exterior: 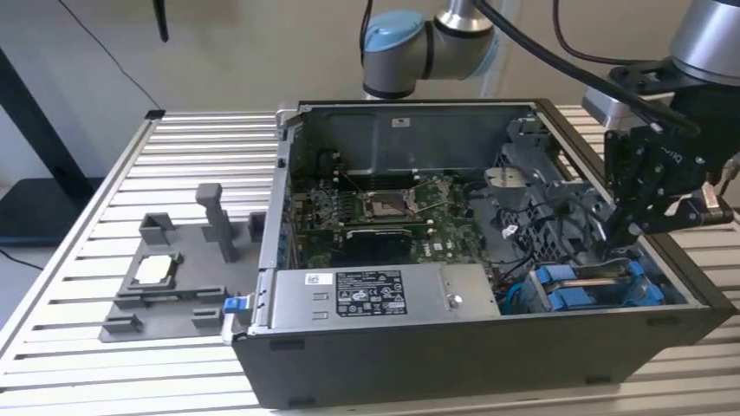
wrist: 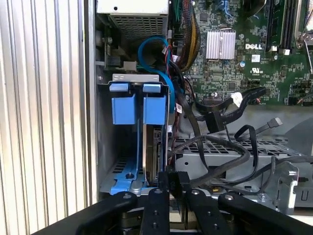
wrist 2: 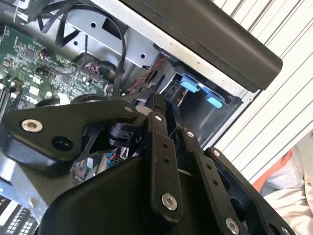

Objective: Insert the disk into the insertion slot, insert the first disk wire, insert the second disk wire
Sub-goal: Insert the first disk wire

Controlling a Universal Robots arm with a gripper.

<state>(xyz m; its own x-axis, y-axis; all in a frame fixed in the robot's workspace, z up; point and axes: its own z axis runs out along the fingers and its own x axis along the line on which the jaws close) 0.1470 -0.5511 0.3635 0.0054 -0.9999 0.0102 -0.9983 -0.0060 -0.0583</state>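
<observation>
The disk [wrist: 155,152] stands on edge inside the insertion slot [wrist: 103,147], a grey metal bay at the open computer case's corner. Its blue carrier tabs [wrist: 132,105] show at the far end. In the exterior view the blue carrier [exterior: 590,286] sits low at the case's right front. My gripper [wrist: 174,182] hangs just over the disk's near end, its black fingers [wrist: 156,205] drawn together on a black disk wire connector. That wire [wrist: 220,169] trails off into the case. In the exterior view the gripper [exterior: 625,232] points down into the case above the bay.
Loose black cables [wrist: 230,122] lie beside the bay, and a blue cable [wrist: 154,49] loops behind it. The motherboard [exterior: 393,217] and a grey power supply box [exterior: 370,295] fill the case. A grey fixture [exterior: 162,277] sits on the slatted table. A person's sleeve [wrist 2: 288,181] is nearby.
</observation>
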